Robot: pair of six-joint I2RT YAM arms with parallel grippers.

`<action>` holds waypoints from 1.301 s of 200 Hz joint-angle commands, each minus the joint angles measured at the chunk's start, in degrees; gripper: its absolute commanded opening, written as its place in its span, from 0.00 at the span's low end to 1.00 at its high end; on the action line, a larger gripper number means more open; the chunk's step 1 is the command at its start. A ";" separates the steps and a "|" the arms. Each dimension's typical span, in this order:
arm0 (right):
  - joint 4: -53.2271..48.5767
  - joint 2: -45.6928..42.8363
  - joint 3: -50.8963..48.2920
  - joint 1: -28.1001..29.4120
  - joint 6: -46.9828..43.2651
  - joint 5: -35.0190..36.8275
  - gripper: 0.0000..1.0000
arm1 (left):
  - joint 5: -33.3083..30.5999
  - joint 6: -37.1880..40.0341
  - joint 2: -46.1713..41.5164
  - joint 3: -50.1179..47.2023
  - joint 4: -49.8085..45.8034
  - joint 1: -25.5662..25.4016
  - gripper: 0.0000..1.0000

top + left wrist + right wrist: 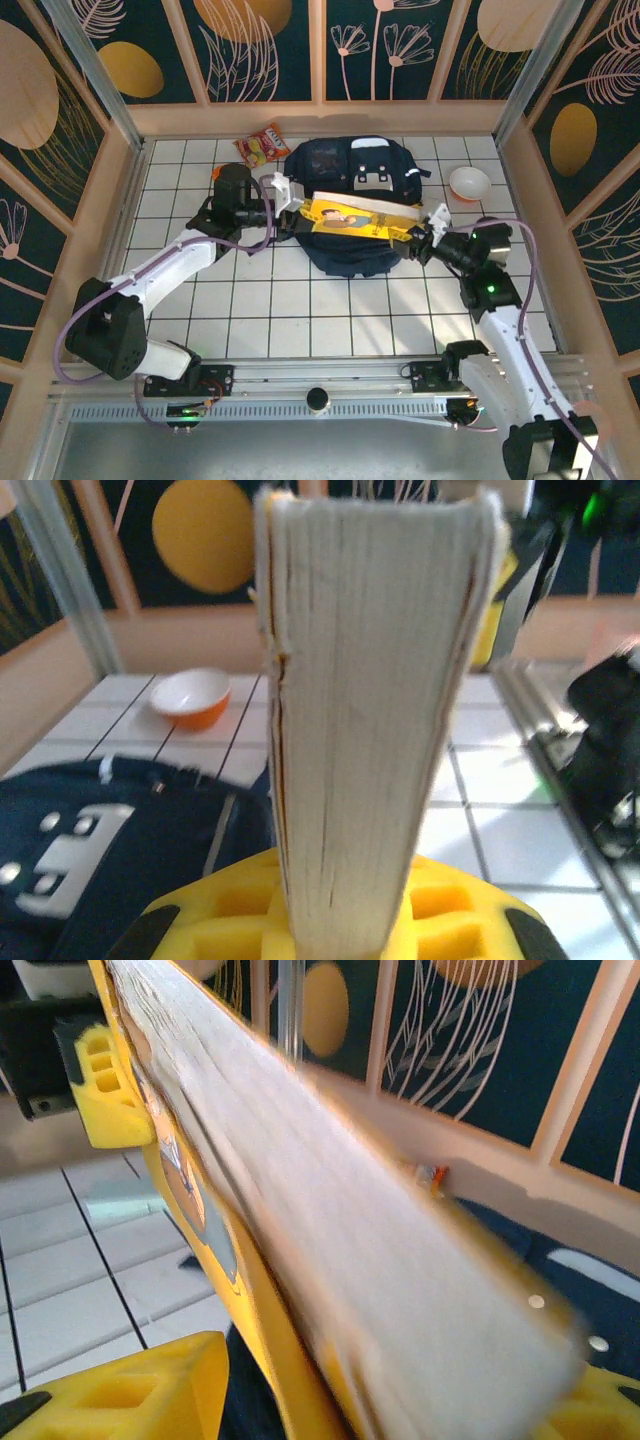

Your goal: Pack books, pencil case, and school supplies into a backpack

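Book [355,217] across backpack [335,160] — near tiles [300,310] free

Robotics lab test cell, a staged work enclosure rather than a lived-in room. A white tabletop ruled with a dark square grid [330,320] is fenced by a low pale wooden wall [320,118]. Above the wall stand printed backdrop panels, dark navy with gold discs and line-drawn leaves [265,50], framed by bare aluminium posts [85,55]. Along the near edge a slotted aluminium rail [320,372] carries the bolted bases of two white-and-black robot arms, left [170,268] and right [505,335]. A loose purple cable [62,335] trails from the left arm.
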 commanded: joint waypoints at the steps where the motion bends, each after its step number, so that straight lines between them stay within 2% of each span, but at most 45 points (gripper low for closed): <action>1: 17.82 -1.90 -3.28 -1.30 14.49 -8.26 0.56 | 10.36 -14.16 1.65 1.12 20.17 0.35 0.00; 14: 21.48 -1.56 -4.18 -1.42 18.04 -9.53 0.56 | 11.77 -16.13 2.44 1.73 21.79 0.26 0.00; 40: 30.47 0.49 -5.15 -1.41 24.90 -13.58 0.56 | 12.85 -13.52 2.92 3.71 17.31 0.26 0.00; 64: 31.62 3.02 -3.49 -1.42 27.03 -18.91 0.52 | 12.45 -11.19 3.10 4.91 12.93 0.26 0.00; 69: 30.12 3.42 -2.79 -1.45 26.51 -19.61 0.45 | 12.20 -11.40 3.10 4.92 12.99 0.26 0.00; 76: 26.56 3.90 -1.63 -1.56 24.35 -19.92 0.27 | 11.63 -11.98 3.10 4.85 13.37 0.26 0.01; 77: 25.32 4.00 -1.20 -1.57 23.58 -19.93 0.21 | 11.50 -12.16 3.10 4.84 13.44 0.26 0.02; 78: 25.32 4.00 -1.20 -1.57 23.58 -19.93 0.21 | 11.44 -12.33 3.10 4.84 13.52 0.26 0.02; 79: 23.89 4.09 -0.81 -1.65 22.68 -19.93 0.14 | 11.27 -12.51 3.10 4.79 13.69 0.21 0.03; 80: 23.89 4.09 -0.81 -1.65 22.68 -19.93 0.14 | 11.15 -12.69 3.10 4.77 13.91 0.24 0.04; 83: 21.02 4.26 -0.04 -1.91 20.76 -19.81 0.00 | 10.74 -13.17 3.10 4.71 14.33 0.26 0.07; 90: 16.69 4.43 1.02 -2.40 18.37 -19.29 0.00 | 9.05 -14.03 3.08 4.58 14.84 0.26 0.15; 100: 13.11 4.56 1.80 -4.14 17.85 -17.80 0.00 | 4.68 -14.31 2.87 4.50 13.77 0.19 0.34; 109: 13.55 4.34 1.46 -6.47 21.07 -15.53 0.00 | 0.32 -13.21 2.73 4.32 11.97 0.26 0.51; 121: 15.61 3.75 0.45 -10.02 27.48 -11.36 0.00 | -5.52 -10.25 2.58 3.93 9.11 0.17 0.61; 142: 15.37 2.82 -0.49 -15.43 35.82 -4.24 0.00 | -18.31 -0.28 2.87 2.87 4.27 -1.65 0.64; 157: 4.56 2.58 2.59 -15.32 37.45 5.99 0.00 | -26.60 12.19 4.72 3.07 -2.13 -4.34 0.70; 172: -1.43 2.47 4.12 -15.12 39.00 10.94 0.00 | -31.20 19.10 8.51 4.97 -6.29 -6.19 0.72; 195: -5.12 0.19 2.90 -14.86 39.85 17.18 0.00 | -32.93 24.88 15.41 10.63 -13.28 -8.14 0.73; 213: -7.38 -1.35 1.95 -14.86 40.14 20.39 0.00 | -30.55 29.79 20.98 15.08 -18.82 -9.42 0.74; 260: -9.98 -2.04 1.90 -14.86 40.13 20.19 0.00 | -31.32 30.92 30.19 21.20 -20.51 -11.63 0.78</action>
